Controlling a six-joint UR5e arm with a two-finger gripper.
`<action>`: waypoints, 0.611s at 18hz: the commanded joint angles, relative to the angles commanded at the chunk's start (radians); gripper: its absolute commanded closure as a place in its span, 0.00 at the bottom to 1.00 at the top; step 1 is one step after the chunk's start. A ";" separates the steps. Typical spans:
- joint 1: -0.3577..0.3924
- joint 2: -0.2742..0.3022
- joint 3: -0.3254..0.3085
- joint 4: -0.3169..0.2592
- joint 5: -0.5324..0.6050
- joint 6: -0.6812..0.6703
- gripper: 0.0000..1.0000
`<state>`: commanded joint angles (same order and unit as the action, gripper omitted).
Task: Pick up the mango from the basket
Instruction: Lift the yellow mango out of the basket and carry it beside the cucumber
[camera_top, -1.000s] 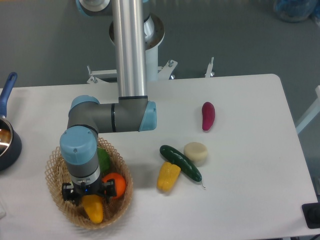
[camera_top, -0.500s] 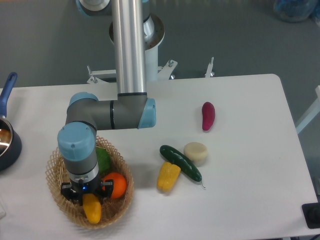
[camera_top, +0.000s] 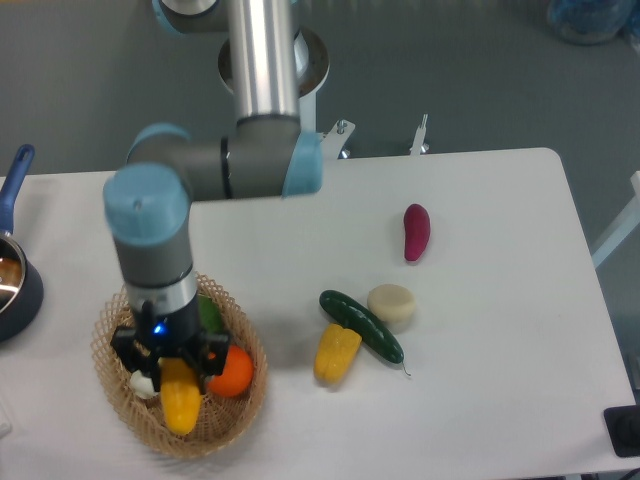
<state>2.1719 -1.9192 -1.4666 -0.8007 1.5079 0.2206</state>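
My two-finger gripper (camera_top: 170, 368) is clenched on the smooth, elongated yellow-orange mango (camera_top: 180, 400), gripping it by its upper end while the rest of the fruit hangs toward six o'clock over the round, shallow, tan woven wicker basket (camera_top: 250, 385). From this high camera I cannot be sure whether the mango's lower tip has cleared the weave or is touching it; the view from above hides any gap.

Just at three o'clock of my jaws sits the round orange fruit (camera_top: 232, 372), well below my right finger. Something green shows at one o'clock behind my wrist, and something small and pale (camera_top: 141, 382) peeks out at nine o'clock.

The risks, as I judge them: I hold a glossy, tapering fruit near one end, so its weight could pivot it in my grip and let it slide out. The orange is far enough below that a sideways move should pass over it. If the tip snags the lacy rim, the light basket may tilt or lift with me. A straight rise seems safest.
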 joint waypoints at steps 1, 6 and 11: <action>0.015 0.014 0.005 0.000 -0.002 0.023 0.54; 0.094 0.074 0.003 -0.002 -0.009 0.117 0.55; 0.209 0.100 0.002 -0.003 -0.109 0.190 0.56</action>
<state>2.3806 -1.8193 -1.4649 -0.8038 1.3990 0.4110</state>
